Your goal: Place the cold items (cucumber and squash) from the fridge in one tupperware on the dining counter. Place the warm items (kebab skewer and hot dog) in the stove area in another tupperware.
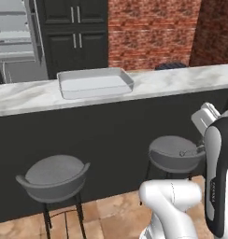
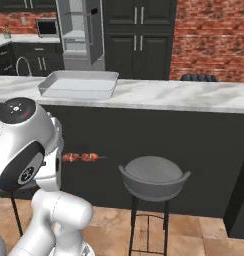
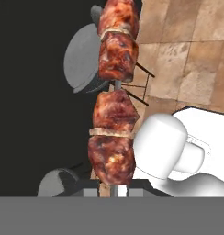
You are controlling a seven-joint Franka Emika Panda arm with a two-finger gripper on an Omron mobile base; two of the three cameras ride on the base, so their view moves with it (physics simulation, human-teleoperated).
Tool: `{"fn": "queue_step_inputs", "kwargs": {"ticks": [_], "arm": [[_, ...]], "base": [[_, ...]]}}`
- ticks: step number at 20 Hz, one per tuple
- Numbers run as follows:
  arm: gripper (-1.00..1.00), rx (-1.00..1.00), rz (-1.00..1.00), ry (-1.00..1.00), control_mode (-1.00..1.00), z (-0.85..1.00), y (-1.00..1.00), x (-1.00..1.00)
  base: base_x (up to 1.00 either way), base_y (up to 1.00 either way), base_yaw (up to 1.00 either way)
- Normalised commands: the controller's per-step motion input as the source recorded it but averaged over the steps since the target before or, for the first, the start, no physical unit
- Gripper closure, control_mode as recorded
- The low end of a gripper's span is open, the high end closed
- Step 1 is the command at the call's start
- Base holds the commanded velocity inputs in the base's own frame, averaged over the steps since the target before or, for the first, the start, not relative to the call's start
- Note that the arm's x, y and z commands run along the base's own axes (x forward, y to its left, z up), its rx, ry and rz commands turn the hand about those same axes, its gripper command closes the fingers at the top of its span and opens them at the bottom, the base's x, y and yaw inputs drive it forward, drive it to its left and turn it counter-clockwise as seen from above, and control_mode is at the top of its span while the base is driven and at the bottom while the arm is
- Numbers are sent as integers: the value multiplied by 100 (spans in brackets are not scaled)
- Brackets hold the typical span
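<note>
Gripper (image 3: 113, 190) clamped tight on the stick of the brown, chunky meat kebab skewer (image 3: 113, 110), carrying it low in front of the dark counter face, well under the white marble dining counter (image 2: 159, 97)! Left end of that countertop holds the clear, shallow rectangular tupperware (image 2: 79, 84), sitting near the front edge. Risk, I'd say: lifting from down here, the long skewer could clip the counter's front edge and twist loose

Marble counter (image 1: 181, 81) w/ grey tupperware (image 1: 95, 82) on top; stools on floor.
</note>
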Motion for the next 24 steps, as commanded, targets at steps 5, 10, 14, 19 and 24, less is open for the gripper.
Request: {"fn": "queue_step_inputs", "kwargs": {"ticks": [5, 10, 14, 19, 24], "arm": [[100, 0, 0, 0, 100, 0, 0, 0], [100, 0, 0, 0, 100, 0, 0, 0], [100, 0, 0, 0, 100, 0, 0, 0], [100, 0, 0, 0, -100, 73, 0, 72], [100, 0, 0, 13, -100, 86, 7, 100]], "base": [[71, 90, -19], [88, 59, 0], [52, 13, 0], [13, 0, 0], [0, 0, 0]]}}
